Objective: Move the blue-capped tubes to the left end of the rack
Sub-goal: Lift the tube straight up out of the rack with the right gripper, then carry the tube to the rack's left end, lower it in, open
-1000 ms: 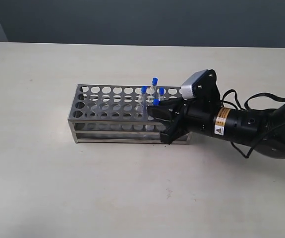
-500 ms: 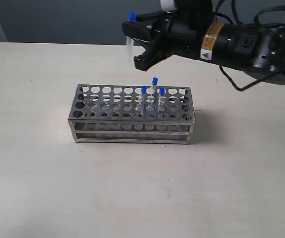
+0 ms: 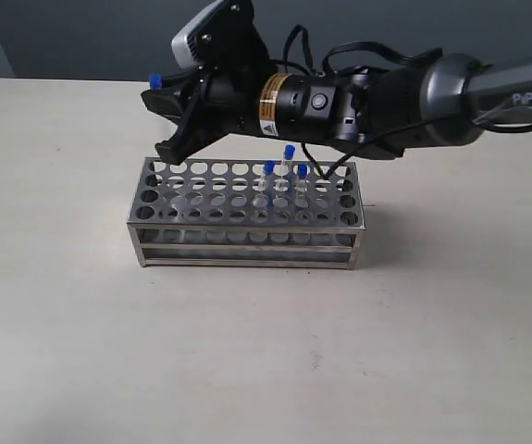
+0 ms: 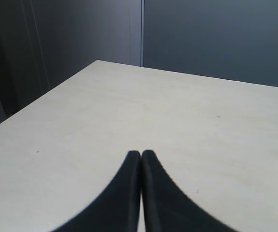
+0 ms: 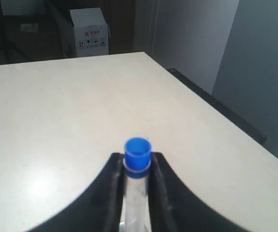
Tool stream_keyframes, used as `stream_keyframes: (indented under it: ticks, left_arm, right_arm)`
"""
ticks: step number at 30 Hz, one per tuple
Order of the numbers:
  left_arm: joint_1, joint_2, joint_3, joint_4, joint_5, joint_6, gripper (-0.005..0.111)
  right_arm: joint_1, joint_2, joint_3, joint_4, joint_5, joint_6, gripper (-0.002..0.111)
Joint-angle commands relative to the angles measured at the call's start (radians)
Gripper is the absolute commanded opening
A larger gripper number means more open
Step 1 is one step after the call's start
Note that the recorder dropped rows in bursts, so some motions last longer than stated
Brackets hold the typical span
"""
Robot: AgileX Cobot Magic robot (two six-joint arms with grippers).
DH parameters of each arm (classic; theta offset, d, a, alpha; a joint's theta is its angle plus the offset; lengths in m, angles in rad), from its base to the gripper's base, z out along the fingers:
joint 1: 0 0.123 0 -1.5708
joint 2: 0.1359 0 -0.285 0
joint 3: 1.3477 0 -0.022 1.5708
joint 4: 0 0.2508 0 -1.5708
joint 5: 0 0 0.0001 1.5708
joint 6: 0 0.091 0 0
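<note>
While right claw (image 3: 159, 125) pinched one blue-capped tube (image 3: 154, 81) above rack (image 3: 247, 250) end nearer left tabletop (image 3: 247, 361) edge, three others (image 3: 289, 165) stood in holes toward right edge. Idle left claw (image 4: 141, 153) closed, empty. Risk: tube off-line with hole could catch plate, slip from grip.

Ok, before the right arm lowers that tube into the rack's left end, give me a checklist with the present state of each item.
1. Grip on the held tube: ok; the right pincer is shut on it just below the blue cap.
2. Left-end holes of the rack free: ok; none holds a tube.
3. Tube lined up over a hole: cannot tell; its lower end does not show.
4. Clearance to the three other tubes: cannot tell; the arm crosses just above them in the exterior view.
5. Left pincer out of the way: ok; shut, empty, over the table.
</note>
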Motion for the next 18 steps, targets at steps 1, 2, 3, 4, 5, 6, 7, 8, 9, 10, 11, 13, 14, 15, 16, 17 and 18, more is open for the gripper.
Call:
stream_keyframes:
  ticks: [1, 2, 3, 4, 5, 6, 7, 8, 9, 10, 11, 13, 14, 15, 16, 17, 18]
  left_arm:
    - [0.001, -0.004, -0.001, -0.002, 0.002, -0.002, 0.001]
    - [0.001, -0.004, -0.001, -0.002, 0.002, -0.002, 0.001]
    - [0.001, -0.004, -0.001, -0.002, 0.002, -0.002, 0.001]
    - [0.001, -0.004, -0.001, -0.002, 0.002, -0.002, 0.001]
    - [0.001, -0.004, -0.001, -0.002, 0.002, -0.002, 0.001]
    - [0.001, -0.004, -0.001, -0.002, 0.002, -0.002, 0.001]
    - [0.001, -0.004, -0.001, -0.002, 0.002, -0.002, 0.001]
    - [0.001, -0.004, -0.001, -0.002, 0.002, -0.002, 0.001]
    - [0.001, -0.004, -0.001, -0.002, 0.002, -0.002, 0.001]
    - [0.001, -0.004, -0.001, -0.002, 0.002, -0.002, 0.001]
    - [0.001, -0.004, -0.001, -0.002, 0.002, -0.002, 0.001]
    - [0.001, -0.004, -0.001, -0.002, 0.002, -0.002, 0.001]
    - [0.001, -0.004, -0.001, -0.002, 0.002, -0.002, 0.001]
    - [0.001, -0.004, -0.001, -0.002, 0.002, -0.002, 0.001]
    - [0.001, -0.004, -0.001, -0.002, 0.0, -0.002, 0.001]
    - [0.001, -0.004, -0.001, -0.002, 0.0, -0.002, 0.001]
    - [0.001, -0.004, -0.001, -0.002, 0.0, -0.002, 0.001]
  right_arm:
    - [-0.001, 0.051, -0.043, -0.001, -0.024, 0.016, 0.0]
    - [-0.001, 0.061, -0.052, -0.001, -0.03, 0.028, 0.0]
    - [-0.001, 0.068, -0.054, 0.001, -0.035, 0.035, 0.0]
    - [-0.001, 0.077, -0.062, -0.001, -0.042, 0.037, 0.0]
    - [-0.001, 0.084, -0.066, -0.001, -0.045, 0.037, 0.0]
    - [-0.001, 0.092, -0.071, -0.001, -0.049, 0.037, 0.0]
    - [-0.001, 0.096, -0.074, 0.001, -0.049, 0.037, 0.0]
    - [-0.001, 0.1, -0.078, 0.001, -0.049, 0.037, 0.0]
    - [-0.001, 0.105, -0.081, 0.001, -0.049, 0.037, 0.0]
    - [-0.001, 0.113, -0.086, 0.001, -0.047, 0.037, 0.0]
    - [-0.001, 0.118, -0.091, 0.001, -0.047, 0.037, 0.0]
    - [-0.001, 0.135, -0.101, -0.001, -0.046, 0.037, 0.0]
    - [-0.001, 0.141, -0.1, -0.001, -0.052, 0.037, 0.0]
    - [-0.001, 0.15, -0.103, -0.001, -0.054, 0.037, 0.0]
    - [-0.001, 0.156, -0.103, -0.001, -0.052, 0.037, 0.0]
    - [-0.001, 0.164, -0.103, -0.001, -0.052, 0.037, 0.0]
    - [-0.001, 0.17, -0.103, -0.001, -0.052, 0.037, 0.0]
